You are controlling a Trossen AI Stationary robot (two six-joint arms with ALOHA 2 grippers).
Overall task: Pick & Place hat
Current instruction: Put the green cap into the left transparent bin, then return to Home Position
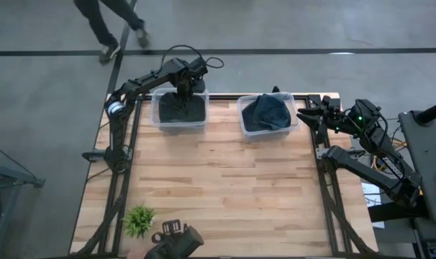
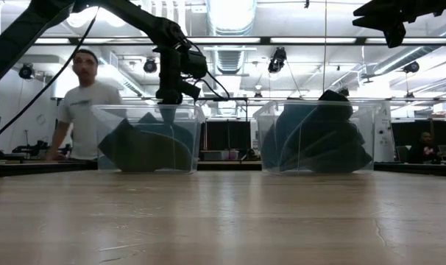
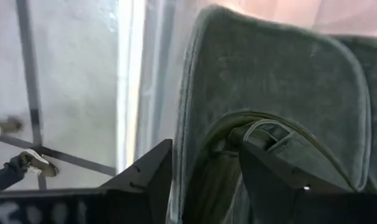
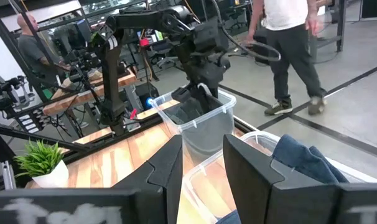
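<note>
- Dark grey-green cloth fills the left bin, a clear plastic tub at the far edge of the table; this is the hat, a cap lying crumpled inside the tub.
- The left hand reaches down into that tub from above. In the left wrist view its two fingers stand apart with the cap's brim edge and inner band between them, so it is part open and straddles the cloth; I cannot tell whether the pads press on it yet.
- The cap lies straight below and ahead of the left hand, with its brim running away from the fingers, along the line of the reach, and its hollow side turned toward them.
- The right bin stands just to the right of the first, also at the far edge, with blue cloth heaped in it above the rim.
- The right hand waits off the table's right far corner, raised, fingers parted and holding nothing.
- My judgement: the left arm is much the nearer, and the move turns on closing across the brim, then lifting straight up clear of the tub wall.
</note>
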